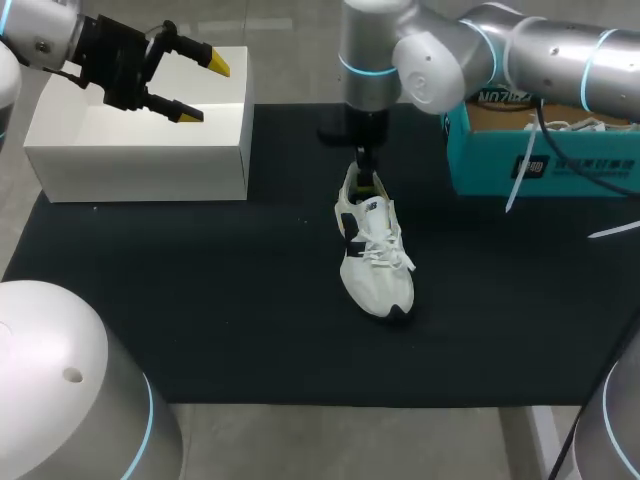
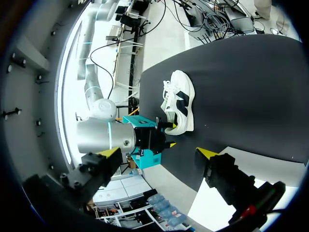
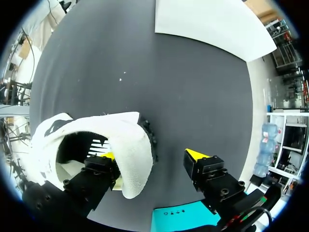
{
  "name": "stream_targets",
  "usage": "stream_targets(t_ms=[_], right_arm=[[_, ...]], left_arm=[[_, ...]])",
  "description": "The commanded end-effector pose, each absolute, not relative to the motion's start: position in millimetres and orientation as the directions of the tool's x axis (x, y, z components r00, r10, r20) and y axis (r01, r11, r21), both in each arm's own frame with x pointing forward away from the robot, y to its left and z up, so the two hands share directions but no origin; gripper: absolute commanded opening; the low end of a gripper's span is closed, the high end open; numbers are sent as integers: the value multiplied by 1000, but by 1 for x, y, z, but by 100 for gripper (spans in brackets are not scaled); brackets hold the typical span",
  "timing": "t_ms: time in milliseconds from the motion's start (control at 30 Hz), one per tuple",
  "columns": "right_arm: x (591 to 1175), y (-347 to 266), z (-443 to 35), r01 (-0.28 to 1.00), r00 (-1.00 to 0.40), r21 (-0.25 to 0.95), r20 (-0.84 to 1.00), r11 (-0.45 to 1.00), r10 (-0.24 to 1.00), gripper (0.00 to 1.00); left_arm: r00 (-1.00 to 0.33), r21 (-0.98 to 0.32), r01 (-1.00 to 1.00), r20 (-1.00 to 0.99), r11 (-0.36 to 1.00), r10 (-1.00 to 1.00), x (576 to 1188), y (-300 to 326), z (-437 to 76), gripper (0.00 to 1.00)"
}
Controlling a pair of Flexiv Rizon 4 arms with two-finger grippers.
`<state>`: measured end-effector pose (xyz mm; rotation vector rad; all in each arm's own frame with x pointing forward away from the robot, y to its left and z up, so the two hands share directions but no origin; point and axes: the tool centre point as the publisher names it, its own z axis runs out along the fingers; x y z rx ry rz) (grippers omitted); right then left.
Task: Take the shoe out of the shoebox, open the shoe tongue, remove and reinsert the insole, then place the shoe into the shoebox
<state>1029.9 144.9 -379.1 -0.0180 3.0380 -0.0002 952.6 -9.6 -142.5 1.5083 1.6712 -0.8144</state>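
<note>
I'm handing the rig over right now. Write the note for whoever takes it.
Left hand open, empty, above the white box.
Right hand open at the heel of the shoe: one finger inside the opening, the other outside.
Shoe stands on the black mat, out of the teal shoebox.
Done: shoe taken out. Apparently left: open tongue, insole out and back in, shoe into shoebox.

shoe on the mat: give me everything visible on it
The shoe is a white, fabric-looking trainer with black side patches, white laces and a dark toe edge. It sits sole-down on the black mat, toe toward the near edge. The right pincer is open: one finger inside the heel opening, the other behind the heel, clear.
</note>
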Motion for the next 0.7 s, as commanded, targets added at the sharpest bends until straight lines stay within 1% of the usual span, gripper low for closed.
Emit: stream_targets(t_ms=[33,100,167,267,300,333,367,400,433,567,700], right_arm=[[1032,149,-383,-12,-996,-3,-93,1000,-13,73],[1031,150,-386,-14,-996,-3,-83,1000,-14,68],[1030,153,-389,-14,-997,-2,-73,1000,-14,67],[1028,156,-396,-7,-998,-6,-55,1000,-7,56],[1027,156,-398,4,-999,-16,-50,1000,3,46],[1026,155,-400,9,-999,-15,-48,1000,8,41],[1025,155,-401,19,-999,-13,-44,1000,19,31],[1024,154,-402,27,-999,-25,-38,999,26,13],[1024,154,-402,29,-999,-30,-35,999,28,0],[1020,152,-390,44,-998,-55,-37,998,42,0],[1016,150,-363,88,-996,-71,-37,994,86,0]], left_arm=[[-45,16,994,-844,110,534,954,-10,-142,100],[-45,16,994,-844,110,534,954,-10,-142,100],[-45,16,994,-844,110,534,954,-10,-142,100],[-45,16,994,-844,110,534,954,-10,-142,100],[-45,16,994,-844,110,534,954,-10,-142,100],[-45,16,994,-844,110,534,954,-10,-142,100],[-45,16,994,-844,110,534,954,-10,-142,100],[-45,16,994,-844,110,534,954,-10,-142,100],[-45,16,994,-844,110,534,954,-10,-142,100],[-45,16,994,-844,110,534,954,-10,-142,100],[-45,16,994,-844,110,534,954,-10,-142,100]])
